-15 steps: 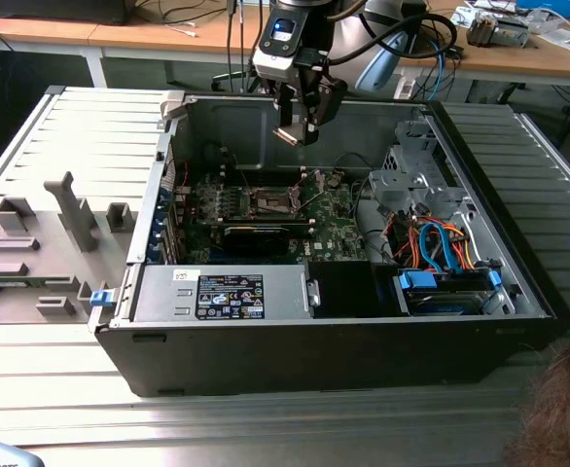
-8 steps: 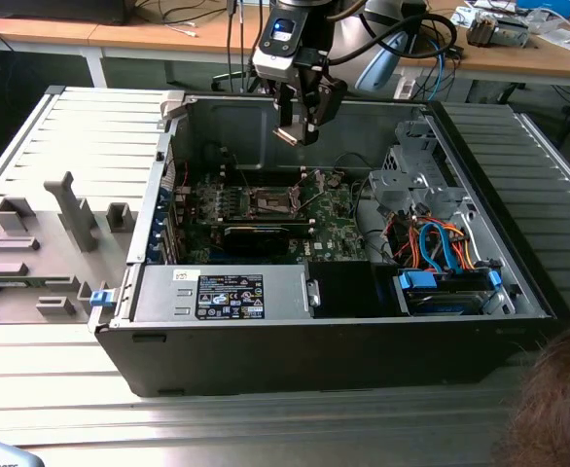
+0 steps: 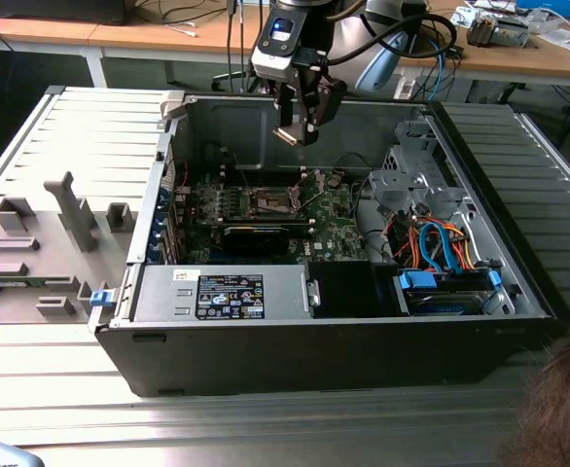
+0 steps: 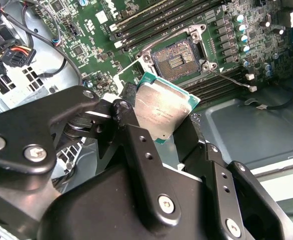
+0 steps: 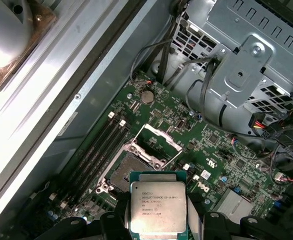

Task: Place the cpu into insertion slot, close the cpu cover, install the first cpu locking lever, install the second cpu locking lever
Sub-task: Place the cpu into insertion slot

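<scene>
Tool (image 3: 298, 128) fingers clamp the flat, silvery square cpu (image 4: 162, 109) by its edges over the open computer case (image 3: 343, 360). Below, the brownish-gold insertion slot (image 4: 178, 57) lies bare on the green board (image 4: 94, 42), its metal cpu cover (image 5: 155, 143) raised.

cpu (image 4: 162, 107) lower edge hidden, insertion slot (image 5: 122, 172) partly covered

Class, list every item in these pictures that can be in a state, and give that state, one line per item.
cpu: held above the board, not seated.
gripper: shut on the cpu.
insertion slot: empty, contacts uncovered.
cpu cover: raised, open.
computer case: side open, interior exposed.
</scene>
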{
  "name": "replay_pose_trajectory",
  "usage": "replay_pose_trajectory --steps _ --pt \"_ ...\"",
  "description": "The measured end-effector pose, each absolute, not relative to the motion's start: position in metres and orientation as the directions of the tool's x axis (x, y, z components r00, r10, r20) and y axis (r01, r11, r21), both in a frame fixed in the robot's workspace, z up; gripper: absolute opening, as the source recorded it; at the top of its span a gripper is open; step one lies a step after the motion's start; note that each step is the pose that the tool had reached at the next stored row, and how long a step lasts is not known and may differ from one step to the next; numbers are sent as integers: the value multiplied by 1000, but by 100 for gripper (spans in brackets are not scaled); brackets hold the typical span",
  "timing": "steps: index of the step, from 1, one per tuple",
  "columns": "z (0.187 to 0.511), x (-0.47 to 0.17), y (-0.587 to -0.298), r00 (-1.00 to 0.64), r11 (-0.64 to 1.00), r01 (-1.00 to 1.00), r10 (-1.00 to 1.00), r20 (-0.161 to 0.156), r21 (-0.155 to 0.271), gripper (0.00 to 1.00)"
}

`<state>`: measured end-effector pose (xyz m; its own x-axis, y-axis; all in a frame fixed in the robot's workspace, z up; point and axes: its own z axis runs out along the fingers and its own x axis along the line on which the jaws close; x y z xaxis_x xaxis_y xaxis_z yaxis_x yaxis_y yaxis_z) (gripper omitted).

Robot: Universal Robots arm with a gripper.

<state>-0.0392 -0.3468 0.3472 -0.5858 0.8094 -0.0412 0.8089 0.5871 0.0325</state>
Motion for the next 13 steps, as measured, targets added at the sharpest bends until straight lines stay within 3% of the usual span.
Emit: replay_pose_trajectory --steps 13 --pt "347 -39 -347 -577 579 815 816 -41 33 55"
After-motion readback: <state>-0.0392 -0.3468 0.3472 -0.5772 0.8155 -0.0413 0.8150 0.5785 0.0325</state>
